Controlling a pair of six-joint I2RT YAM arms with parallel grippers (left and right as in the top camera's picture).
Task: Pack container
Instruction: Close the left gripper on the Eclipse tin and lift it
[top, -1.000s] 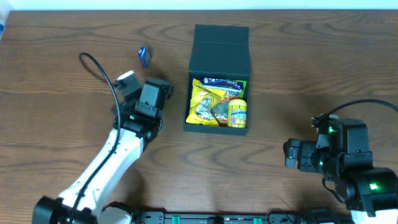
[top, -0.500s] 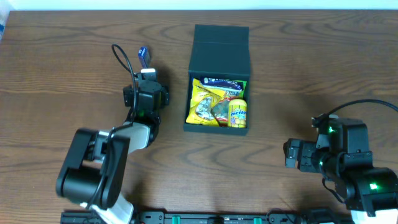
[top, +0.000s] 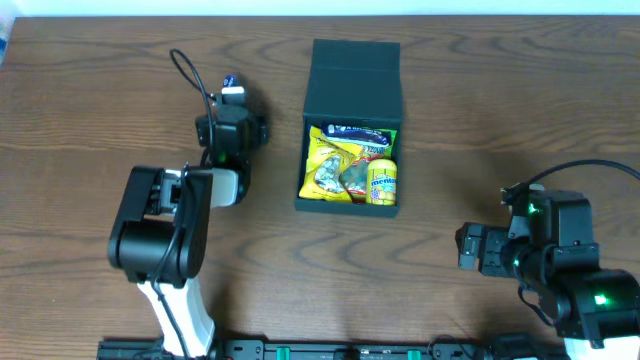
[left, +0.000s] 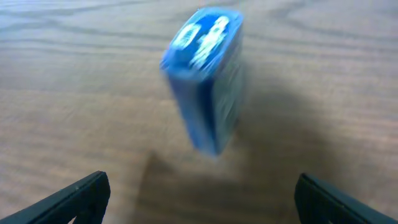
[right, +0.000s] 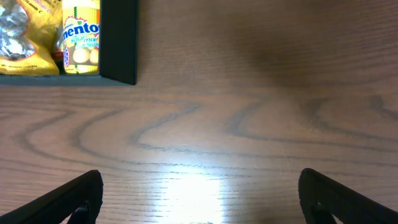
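Observation:
The dark teal container (top: 351, 78) stands open at the table's middle back, its flap lid laid back. Inside lie yellow snack packets (top: 331, 165) and a yellow Mentos pack (top: 383, 181), also seen in the right wrist view (right: 81, 37). A small blue packet (left: 208, 78) stands on edge on the wood, just ahead of my left gripper (left: 199, 196), which is open and empty. In the overhead view only a bit of the blue packet (top: 229, 81) shows past the left wrist (top: 230, 125). My right gripper (right: 199, 193) is open and empty over bare wood, right of the container's corner (right: 121, 43).
The left arm (top: 165, 225) rises from the front left and bends over toward the blue packet. The right arm's base (top: 555, 255) sits at the front right. The table's far edge runs along the top of the overhead view.
My left arm has swung back and left, bringing its gripper up to the blue packet. The right arm and the container have not moved.

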